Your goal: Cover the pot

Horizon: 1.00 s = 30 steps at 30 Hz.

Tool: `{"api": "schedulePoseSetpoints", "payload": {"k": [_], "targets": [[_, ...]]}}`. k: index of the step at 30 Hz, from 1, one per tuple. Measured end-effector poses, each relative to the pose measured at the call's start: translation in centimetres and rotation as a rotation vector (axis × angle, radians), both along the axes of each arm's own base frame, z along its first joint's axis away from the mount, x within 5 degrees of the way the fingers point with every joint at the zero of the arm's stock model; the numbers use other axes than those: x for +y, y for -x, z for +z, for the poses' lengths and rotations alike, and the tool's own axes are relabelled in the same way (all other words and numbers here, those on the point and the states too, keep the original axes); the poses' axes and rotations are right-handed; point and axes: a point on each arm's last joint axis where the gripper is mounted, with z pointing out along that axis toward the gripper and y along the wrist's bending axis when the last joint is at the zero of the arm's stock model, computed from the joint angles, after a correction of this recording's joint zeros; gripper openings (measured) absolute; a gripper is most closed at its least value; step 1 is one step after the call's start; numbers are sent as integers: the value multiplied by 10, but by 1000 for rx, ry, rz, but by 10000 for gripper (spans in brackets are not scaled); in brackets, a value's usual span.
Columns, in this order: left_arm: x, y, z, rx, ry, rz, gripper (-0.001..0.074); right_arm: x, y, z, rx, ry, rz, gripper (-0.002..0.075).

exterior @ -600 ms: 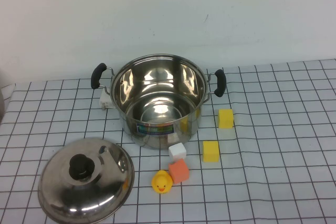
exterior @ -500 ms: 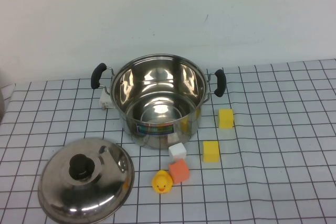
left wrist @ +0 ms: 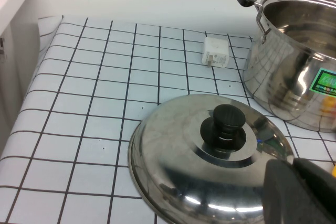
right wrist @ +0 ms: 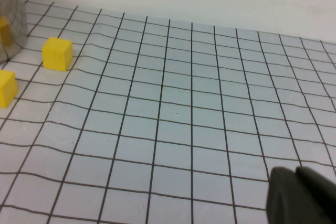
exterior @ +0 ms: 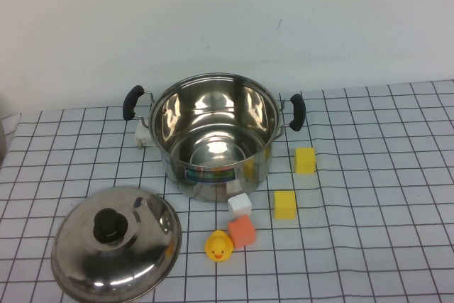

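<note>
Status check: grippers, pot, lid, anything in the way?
Left gripper beside lid, holding nothing; right gripper over bare table. Pot uncovered, lid on table. Nothing over pot mouth.

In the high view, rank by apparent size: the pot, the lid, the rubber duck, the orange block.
1. Pot and lid look alike in width; the lid lies nearer the camera, so no ranking.
2. Rubber duck and orange block look alike, far smaller.
Neither gripper shows there.

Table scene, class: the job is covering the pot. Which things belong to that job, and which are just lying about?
Belong: pot, open; lid, on the table beside it; left gripper, near the lid.

Lying about: two yellow blocks, white block, orange block, rubber duck, white adapter; right gripper, over bare table.
</note>
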Motion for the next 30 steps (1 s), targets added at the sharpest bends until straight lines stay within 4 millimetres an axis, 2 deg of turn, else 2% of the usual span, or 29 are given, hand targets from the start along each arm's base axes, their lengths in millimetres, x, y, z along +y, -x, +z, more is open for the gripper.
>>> {"api": "schedulePoseSetpoints", "payload": {"k": [22, 26, 30], "targets": [[0, 0, 0, -5, 0, 0, -1, 0, 0, 0, 0, 0, 0, 9], [1, -2, 6, -80, -36, 7, -1, 0, 0, 0, 0, 0, 0, 9], [2, -4, 25, -289, -40, 15, -1, 0, 0, 0, 0, 0, 0, 9]]}}
